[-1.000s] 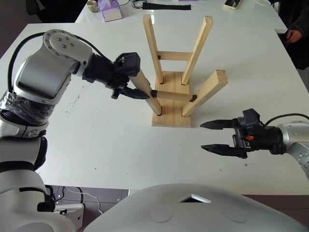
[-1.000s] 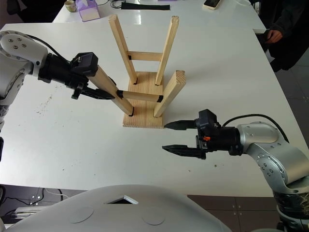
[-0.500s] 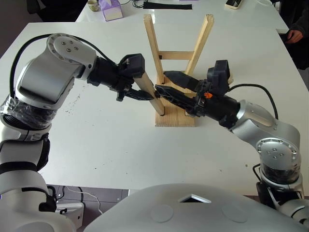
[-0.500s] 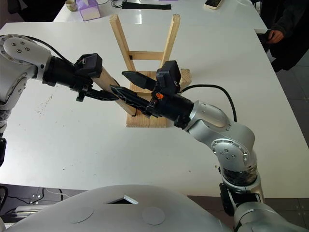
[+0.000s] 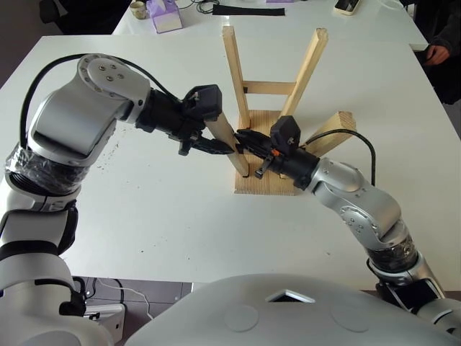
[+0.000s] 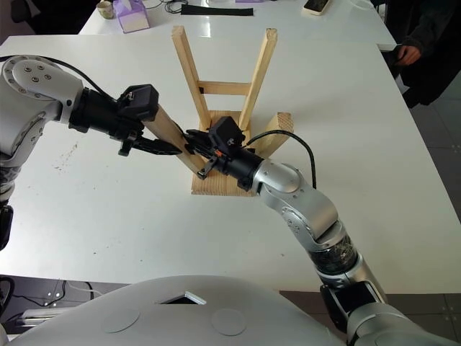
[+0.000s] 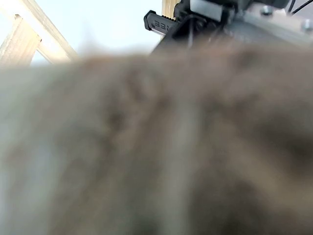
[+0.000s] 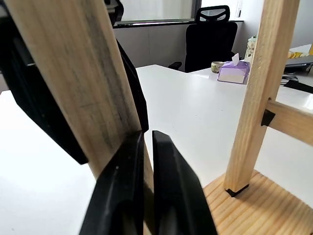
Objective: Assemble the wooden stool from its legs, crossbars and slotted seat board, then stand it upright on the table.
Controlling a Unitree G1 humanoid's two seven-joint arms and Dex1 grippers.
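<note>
The wooden stool stands upside down on its seat board (image 5: pixel 263 189), legs pointing up. A crossbar (image 5: pixel 268 88) joins the two far legs (image 5: pixel 236 72). My left gripper (image 5: pixel 212 146) is shut on the near left leg (image 5: pixel 238 160), which leans out toward it. In the left wrist view that leg (image 7: pixel 156 147) is a brown blur close up. My right gripper (image 5: pixel 245 138) reaches in from the right between the near legs. In its wrist view the gripper (image 8: pixel 146 134) is shut, tips against that leg (image 8: pixel 73 73), with nothing between them. The near right leg (image 5: pixel 331 130) leans outward.
A purple tissue box (image 5: pixel 167 14), a cup (image 5: pixel 138 9), a black strip (image 5: pixel 241 9) and a phone (image 5: pixel 348 6) lie at the far side. The white table (image 5: pixel 144 216) has free room to the left and in front of the stool.
My right arm swung from the front right of the table up to the stool, and its fingers went from open to shut beside the near left leg. My left gripper kept hold of that leg.
</note>
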